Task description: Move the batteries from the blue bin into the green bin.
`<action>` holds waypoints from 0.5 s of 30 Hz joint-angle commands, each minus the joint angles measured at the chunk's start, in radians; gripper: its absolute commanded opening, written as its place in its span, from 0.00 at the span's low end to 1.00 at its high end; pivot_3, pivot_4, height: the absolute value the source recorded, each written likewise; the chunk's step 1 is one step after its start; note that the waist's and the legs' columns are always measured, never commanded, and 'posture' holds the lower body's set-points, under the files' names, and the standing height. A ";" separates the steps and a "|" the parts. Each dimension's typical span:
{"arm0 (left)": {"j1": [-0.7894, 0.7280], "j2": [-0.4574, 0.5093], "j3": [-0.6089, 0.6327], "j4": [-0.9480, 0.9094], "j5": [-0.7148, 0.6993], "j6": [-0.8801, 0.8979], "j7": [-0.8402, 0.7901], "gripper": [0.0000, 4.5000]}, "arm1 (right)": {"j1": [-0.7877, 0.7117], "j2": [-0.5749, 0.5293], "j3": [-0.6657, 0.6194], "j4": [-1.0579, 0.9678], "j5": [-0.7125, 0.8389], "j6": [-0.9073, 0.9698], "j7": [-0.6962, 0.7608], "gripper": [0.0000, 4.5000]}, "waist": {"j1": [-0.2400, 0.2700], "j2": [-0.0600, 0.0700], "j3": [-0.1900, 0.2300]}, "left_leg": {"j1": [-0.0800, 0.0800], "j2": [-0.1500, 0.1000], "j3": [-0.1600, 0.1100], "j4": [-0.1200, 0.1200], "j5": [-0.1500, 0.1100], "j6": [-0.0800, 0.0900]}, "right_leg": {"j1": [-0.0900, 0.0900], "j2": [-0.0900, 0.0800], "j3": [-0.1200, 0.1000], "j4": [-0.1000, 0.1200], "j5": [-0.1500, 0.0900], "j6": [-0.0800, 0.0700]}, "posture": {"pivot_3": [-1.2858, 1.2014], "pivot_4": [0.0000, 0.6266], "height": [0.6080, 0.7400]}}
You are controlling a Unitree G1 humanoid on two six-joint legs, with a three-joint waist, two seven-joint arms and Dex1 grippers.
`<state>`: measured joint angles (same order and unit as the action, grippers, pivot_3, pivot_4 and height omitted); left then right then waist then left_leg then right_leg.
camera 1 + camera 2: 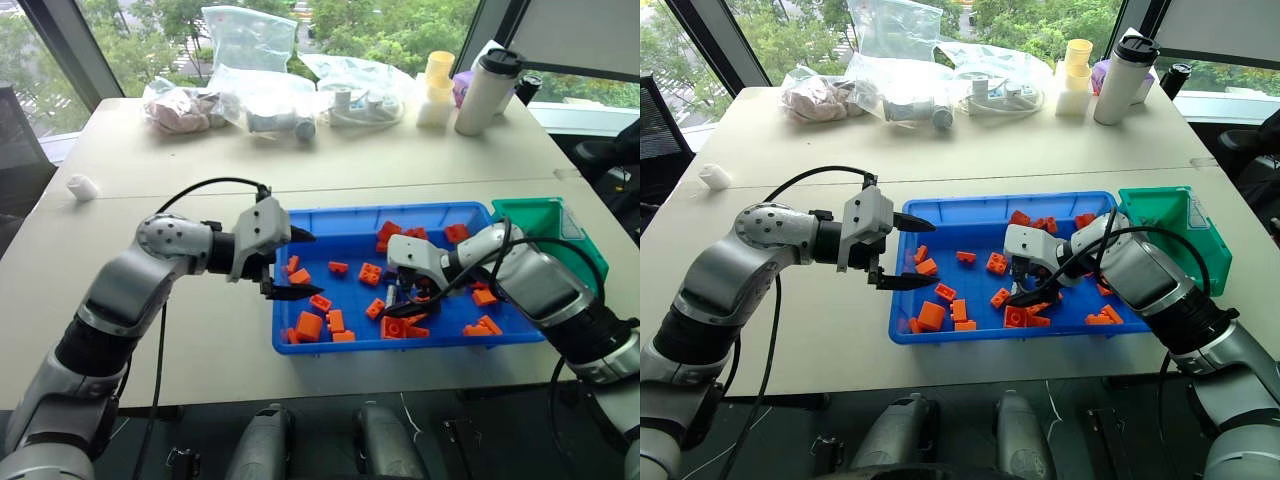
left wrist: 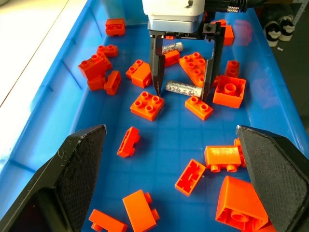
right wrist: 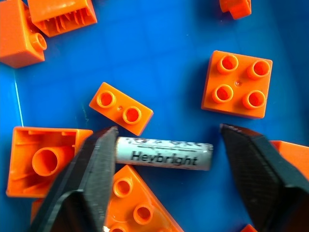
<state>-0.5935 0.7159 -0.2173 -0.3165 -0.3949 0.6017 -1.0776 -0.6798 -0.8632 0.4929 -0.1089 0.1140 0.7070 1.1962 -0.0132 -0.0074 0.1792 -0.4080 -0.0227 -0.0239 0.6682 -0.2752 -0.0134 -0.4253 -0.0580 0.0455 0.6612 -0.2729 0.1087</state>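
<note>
The blue bin sits on the table with many orange bricks in it. A silver battery lies flat on its floor among them. My right gripper points down over it, open, one finger at each end of the battery. One finger touches an end and the other stands a little apart. A second battery lies just beyond, partly hidden behind the gripper. My left gripper hangs open over the bin's left rim, holding nothing. The green bin stands against the blue bin's far right corner.
Orange bricks crowd the battery on all sides. At the table's far edge are clear plastic bags, a white bottle and a yellow cup. A small white object lies at the left.
</note>
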 commanded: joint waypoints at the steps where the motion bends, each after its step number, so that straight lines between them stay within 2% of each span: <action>1: -0.013 0.000 0.013 -0.018 0.003 -0.010 0.004 1.00 | -0.007 0.015 0.002 0.021 -0.028 -0.016 0.004 0.61 | 0.000 0.000 0.000 | 0.000 0.000 0.000 0.000 0.000 0.000 | 0.000 0.000 0.000 0.000 0.000 0.000 | 0.52 0.24 1.00; 10: -0.018 -0.007 0.014 -0.016 0.006 -0.010 0.005 1.00 | -0.026 0.027 -0.073 0.043 -0.029 -0.023 -0.015 0.61 | 0.000 0.000 0.000 | 0.000 0.000 0.000 0.000 0.000 0.000 | 0.000 0.000 0.000 0.000 0.000 0.000 | 0.52 0.24 1.00; 15: -0.034 -0.034 0.042 -0.009 -0.024 -0.001 0.020 1.00 | -0.072 -0.009 -0.297 0.020 0.049 0.055 -0.080 0.61 | 0.002 0.000 0.000 | 0.000 0.000 0.000 0.000 0.000 0.000 | 0.000 -0.001 0.000 0.000 0.000 0.000 | 0.52 0.24 1.00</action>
<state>-0.6027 0.6875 -0.2128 -0.3145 -0.3980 0.6027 -1.0649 -0.7049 -0.8421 0.3121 -0.0549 0.1354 0.7409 1.1438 -0.0108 -0.0073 0.1793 -0.4083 -0.0232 -0.0239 0.6683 -0.2751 -0.0135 -0.4255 -0.0590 0.0455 0.6615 -0.2729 0.1087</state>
